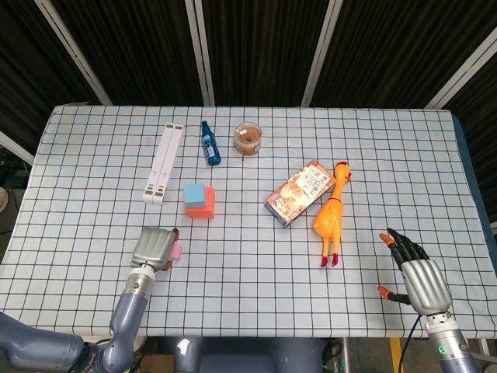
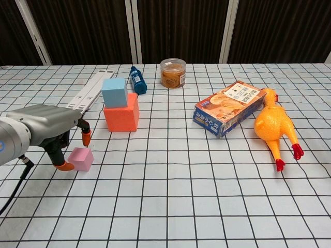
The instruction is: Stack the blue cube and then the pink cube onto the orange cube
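The blue cube (image 1: 194, 193) (image 2: 115, 92) sits on top of the orange cube (image 1: 204, 209) (image 2: 122, 114) at mid-left of the table. In front of them the pink cube (image 1: 177, 250) (image 2: 81, 158) rests on the cloth. My left hand (image 1: 153, 246) (image 2: 47, 126) is right beside its left side, thumb tip low at the cube's left edge and another orange fingertip (image 2: 86, 138) just above its far edge; the fingers are apart and not pressed on it. My right hand (image 1: 415, 274), with fingers spread and holding nothing, lies at the front right and is outside the chest view.
A white bar (image 1: 163, 163), a blue bottle (image 1: 210, 143) and a round jar (image 1: 248, 138) stand behind the stack. A snack box (image 1: 300, 192) and a rubber chicken (image 1: 331, 217) lie to the right. The table's front edge is close to both hands.
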